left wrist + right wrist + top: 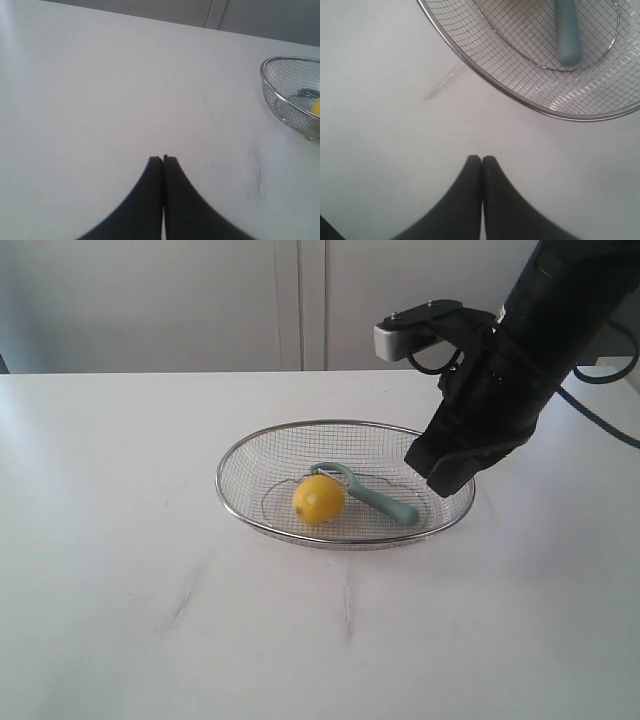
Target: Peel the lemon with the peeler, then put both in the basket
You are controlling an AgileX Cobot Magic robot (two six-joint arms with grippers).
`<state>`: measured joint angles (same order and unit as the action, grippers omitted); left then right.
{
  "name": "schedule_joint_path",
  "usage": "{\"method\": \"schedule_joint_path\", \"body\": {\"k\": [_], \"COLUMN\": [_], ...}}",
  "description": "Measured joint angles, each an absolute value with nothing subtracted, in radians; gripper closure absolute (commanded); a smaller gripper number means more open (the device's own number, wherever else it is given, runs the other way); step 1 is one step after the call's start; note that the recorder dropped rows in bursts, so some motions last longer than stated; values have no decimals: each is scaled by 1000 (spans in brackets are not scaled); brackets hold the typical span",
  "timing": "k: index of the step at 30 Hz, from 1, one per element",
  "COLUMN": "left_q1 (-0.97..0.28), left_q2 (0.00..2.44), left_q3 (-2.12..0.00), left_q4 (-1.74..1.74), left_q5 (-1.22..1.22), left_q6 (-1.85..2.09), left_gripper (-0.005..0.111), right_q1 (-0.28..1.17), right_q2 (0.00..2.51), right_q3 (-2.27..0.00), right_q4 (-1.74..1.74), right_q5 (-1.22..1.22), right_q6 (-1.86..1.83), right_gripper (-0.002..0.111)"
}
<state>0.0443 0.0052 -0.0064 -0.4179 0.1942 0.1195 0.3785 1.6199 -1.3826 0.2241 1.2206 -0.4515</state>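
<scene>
The yellow lemon [319, 499] lies inside the silver wire basket [240, 455] at the table's middle. The teal peeler [378, 499] rests beside it in the basket, its head against the lemon. My right gripper [440, 480] hangs over the basket's right rim, shut and empty; its wrist view shows the shut right gripper [481, 158] above bare table just outside the basket rim [520, 97], with the peeler handle [567, 35] inside. My left gripper [163, 159] is shut and empty over bare table, with the basket [272, 92] and a bit of lemon [316, 107] at the view's edge. It is outside the exterior view.
The white table [120, 570] carries faint scuff marks [185, 600] in front of the basket. A pale wall with a panel seam [300, 300] stands behind the table. The right arm's cable [600, 420] trails off to the right.
</scene>
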Motion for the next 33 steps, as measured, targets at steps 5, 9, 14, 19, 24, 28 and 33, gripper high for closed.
{"method": "schedule_joint_path", "body": {"k": [5, 9, 14, 19, 24, 28, 33], "left_q1": [44, 44, 44, 44, 44, 44, 44], "left_q2": [5, 5, 5, 5, 5, 5, 5], "left_q3": [-6, -6, -6, -6, -6, -6, -6], "left_q4": [-261, -191, -94, -59, -55, -50, 8], "left_q5": [203, 205, 210, 227, 206, 200, 200], "left_q6": [46, 60, 65, 65, 65, 65, 67], "left_gripper": [106, 106, 106, 106, 106, 106, 106], "right_q1": [379, 379, 379, 379, 379, 379, 379], "right_q2": [1620, 1620, 1620, 1620, 1620, 1620, 1620], "right_q3": [-1383, -1383, -1383, -1383, -1383, -1383, -1383], "right_q4": [224, 224, 224, 224, 224, 224, 224], "right_q5": [1221, 1221, 1221, 1221, 1221, 1221, 1221], "right_q6": [-451, -451, -451, -451, -451, -451, -451], "right_gripper": [108, 108, 108, 108, 108, 108, 108]}}
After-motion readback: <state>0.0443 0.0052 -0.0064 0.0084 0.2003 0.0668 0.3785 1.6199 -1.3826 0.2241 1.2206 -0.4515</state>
